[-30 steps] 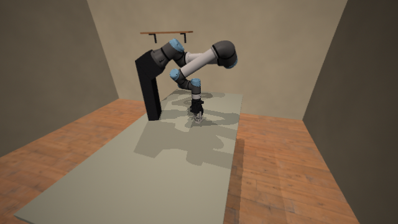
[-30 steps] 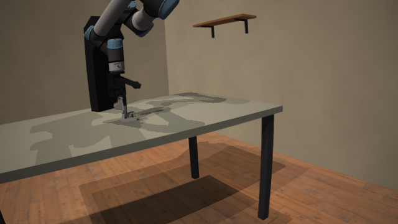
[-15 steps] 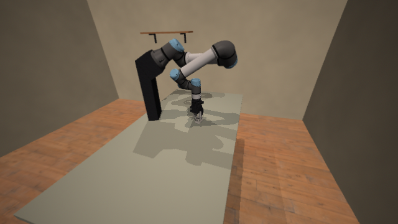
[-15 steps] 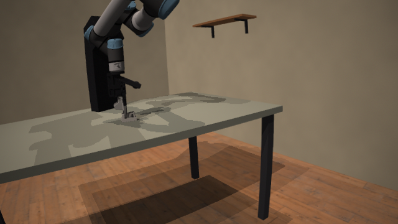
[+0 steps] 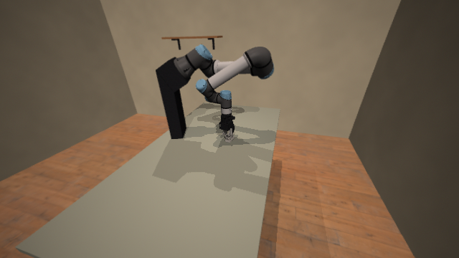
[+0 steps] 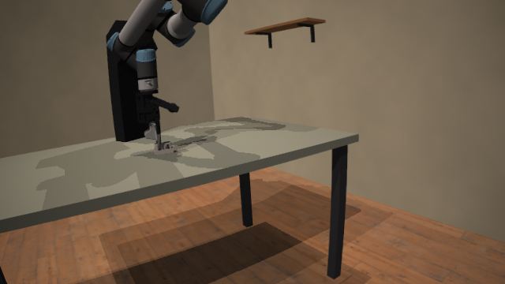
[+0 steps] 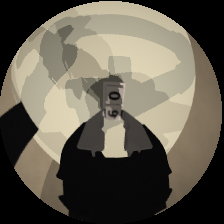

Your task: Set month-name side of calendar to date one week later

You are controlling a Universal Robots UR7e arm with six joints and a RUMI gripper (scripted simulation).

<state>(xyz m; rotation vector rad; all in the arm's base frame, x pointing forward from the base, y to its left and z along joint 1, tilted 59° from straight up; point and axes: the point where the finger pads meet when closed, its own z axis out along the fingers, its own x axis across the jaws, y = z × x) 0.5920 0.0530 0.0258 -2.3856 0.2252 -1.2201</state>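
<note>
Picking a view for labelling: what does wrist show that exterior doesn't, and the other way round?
Only wrist: digits on the cube at the fingertips, apparently a 0 and a 6 or 9, lying sideways; the fingers from behind.
Only exterior: the arm above the gripper, the black column, table legs, wall shelf, floor.
Both: the gripper closed on a cube, low over the table, with patchy shadows.

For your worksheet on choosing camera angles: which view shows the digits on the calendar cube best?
The wrist view: the cube sits between the end effector's fingers, with digits that look like 6 and 0 readable. The top view shows only a pale speck below the end effector; the exterior view shows a small grey shape on the table, no digits.
</note>
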